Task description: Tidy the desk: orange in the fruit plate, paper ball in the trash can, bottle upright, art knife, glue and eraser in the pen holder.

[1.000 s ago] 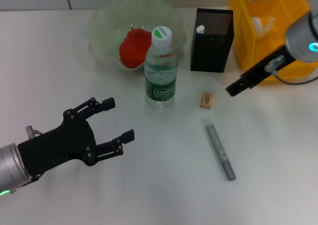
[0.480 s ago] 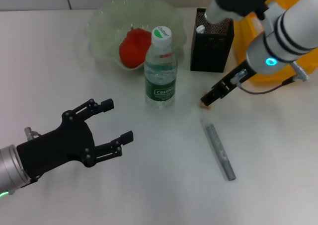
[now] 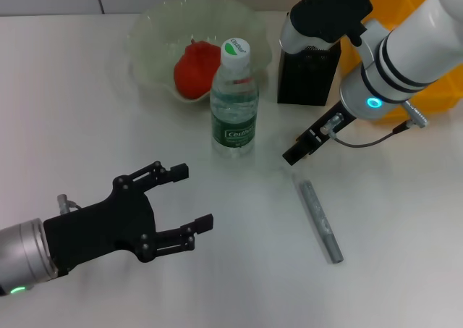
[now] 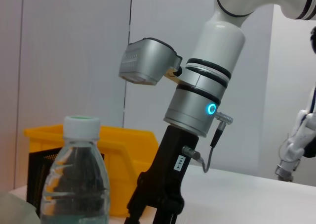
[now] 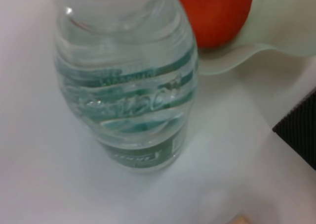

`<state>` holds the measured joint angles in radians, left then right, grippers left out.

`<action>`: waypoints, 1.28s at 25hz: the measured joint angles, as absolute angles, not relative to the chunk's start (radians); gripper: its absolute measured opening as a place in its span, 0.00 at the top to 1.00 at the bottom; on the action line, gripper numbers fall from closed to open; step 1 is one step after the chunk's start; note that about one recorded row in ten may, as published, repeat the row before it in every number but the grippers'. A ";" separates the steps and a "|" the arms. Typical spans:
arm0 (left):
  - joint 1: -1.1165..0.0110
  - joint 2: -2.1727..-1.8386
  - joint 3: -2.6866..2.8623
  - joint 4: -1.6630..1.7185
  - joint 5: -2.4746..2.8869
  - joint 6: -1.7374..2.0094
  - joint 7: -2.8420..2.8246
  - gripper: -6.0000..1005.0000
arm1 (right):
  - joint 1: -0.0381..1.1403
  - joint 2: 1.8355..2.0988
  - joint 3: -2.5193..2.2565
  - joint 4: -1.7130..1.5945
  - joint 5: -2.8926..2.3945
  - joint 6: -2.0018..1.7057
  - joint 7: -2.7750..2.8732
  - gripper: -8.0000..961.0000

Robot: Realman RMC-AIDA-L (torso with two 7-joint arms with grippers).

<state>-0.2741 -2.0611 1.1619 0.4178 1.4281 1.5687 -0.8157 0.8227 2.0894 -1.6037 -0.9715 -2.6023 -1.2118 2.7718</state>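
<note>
left gripper [image 3: 194, 198] lower left of the head frame, fingers spread wide, holding nothing, hovering over bare table well short of the bottle.

upper left-centre: fruit plate [image 3: 148, 35] with the orange [image 3: 194, 69] lying in it. that item looks done.

centre: bottle [image 3: 234, 100] standing upright, cap on, just in front of the plate.

right of centre: right gripper [image 3: 293, 155] angled down to the table beside the bottle, tip low over the spot where the eraser should lie. eraser itself hidden under the tip in the head view; only a tan sliver at the bottom edge of the right wrist view [image 5: 240, 219]. the gripper's fingers stand open.

judgement: eraser is light, stiff, slightly grippy; pinch across the short sides, low to the table, or it may skid.

below it: grey stick [image 3: 320, 220] lying flat, likely knife or glue.

upper right: pen holder [image 3: 305, 78], partly behind the arm; trash can [image 3: 405, 2] behind.
</note>
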 joint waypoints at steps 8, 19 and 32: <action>-0.279 -2.059 1.167 0.421 1.428 1.563 -0.827 0.15 | 0.840 2.089 -1.612 -0.915 -2.584 -1.170 2.765 0.13; -0.278 -2.061 1.162 0.420 1.428 1.561 -0.826 0.15 | 0.852 2.089 -1.623 -0.900 -2.586 -1.183 2.765 0.36; -0.279 -2.063 1.158 0.417 1.428 1.549 -0.821 0.15 | 0.821 2.086 -1.615 -0.967 -2.595 -1.196 2.764 0.56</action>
<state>-0.2792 -2.0632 1.1581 0.4172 1.4281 1.5493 -0.8207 0.8207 2.0862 -1.6147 -0.9666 -2.5951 -1.1964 2.7637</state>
